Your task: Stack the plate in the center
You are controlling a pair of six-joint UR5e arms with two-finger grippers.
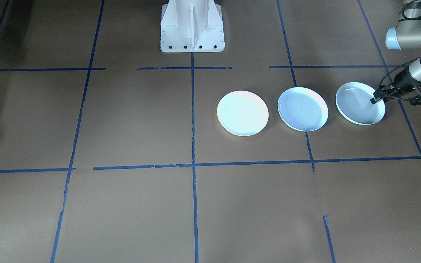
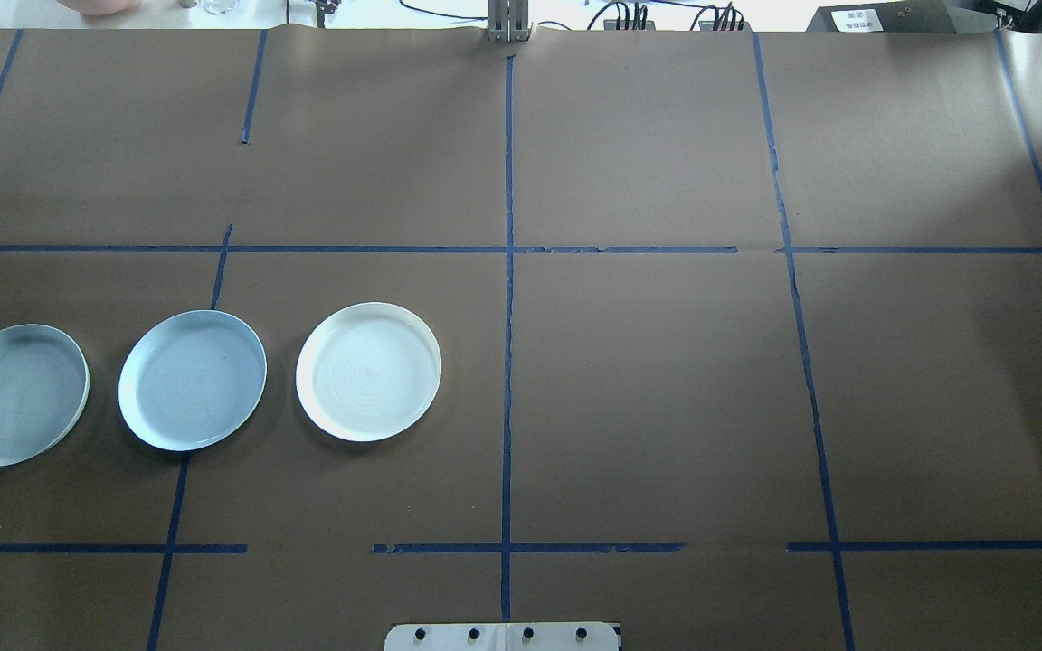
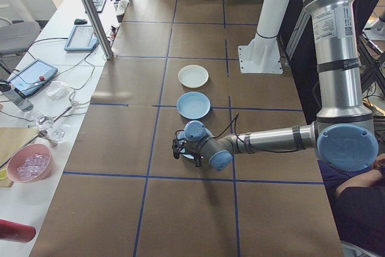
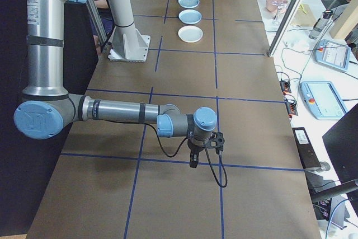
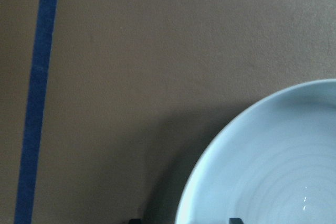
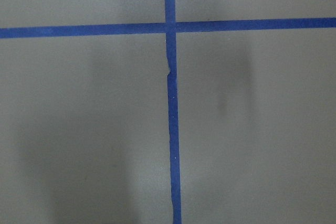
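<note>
- My left gripper point(image 1: 378, 98) sits at the outer rim of the rippled grey-blue plate point(image 1: 359, 103), at the end of the row on my left side.
- In my left wrist view two dark fingertips point(image 5: 235, 220) show at the bottom edge, one over the brown paper and one over the plate's inside, so the rim lies between them. The jaws stand apart; I cannot tell whether they press on the rim.
- The centre plate point(image 1: 302, 109), smooth pale grey-blue inside with a white rim, lies flat on the table point(image 1: 130, 120), just beside the rippled plate and not touching it. Nothing lies on it.
- The white plate point(image 1: 242, 113) lies on the other side of the centre plate, also apart from it, nearest the middle tape line point(image 1: 193, 109).
- My right gripper point(image 4: 206, 150) hangs well above the brown paper, well apart from the three plates, near a crossing of blue tape. It shows only from the side, so I cannot tell how its jaws stand.
- My right wrist view shows only paper and the tape crossing point(image 6: 169, 25).
</note>
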